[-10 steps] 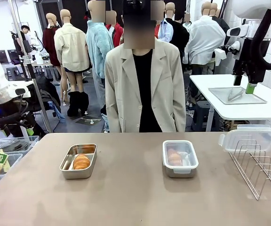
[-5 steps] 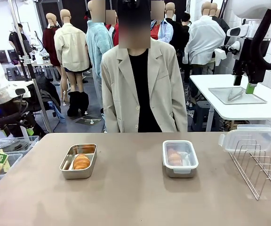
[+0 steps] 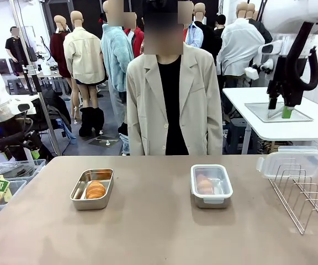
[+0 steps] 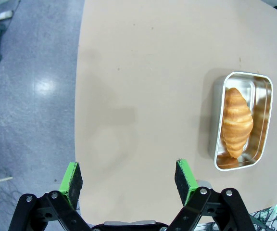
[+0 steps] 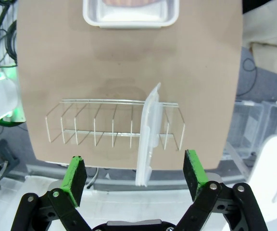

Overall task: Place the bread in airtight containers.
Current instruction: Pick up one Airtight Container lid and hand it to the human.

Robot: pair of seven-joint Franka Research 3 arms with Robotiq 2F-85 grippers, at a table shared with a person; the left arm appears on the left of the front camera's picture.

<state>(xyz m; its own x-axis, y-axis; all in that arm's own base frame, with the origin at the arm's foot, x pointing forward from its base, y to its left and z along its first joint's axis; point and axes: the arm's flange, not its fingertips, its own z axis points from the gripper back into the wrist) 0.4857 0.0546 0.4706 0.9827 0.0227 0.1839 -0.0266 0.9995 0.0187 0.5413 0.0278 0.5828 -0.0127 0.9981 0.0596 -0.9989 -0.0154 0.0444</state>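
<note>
Across the desk (image 3: 159,232), the spare lid (image 5: 148,139) stands in the rack (image 5: 114,127) beneath the released right tool (image 5: 134,177), nearer than the left.

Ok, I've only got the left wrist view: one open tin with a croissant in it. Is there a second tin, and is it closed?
Observer: Yes. The second tin sits to the right of the open tin, with a clear lid on and a roll showing through it.
Operator: Is a lid left for my tin?
Observer: A spare clear lid stands in the wire rack at the table's right end.
Operator: Is the right gripper holding anything?
Observer: No. The right gripper is open and empty, looking down on that rack.
</note>
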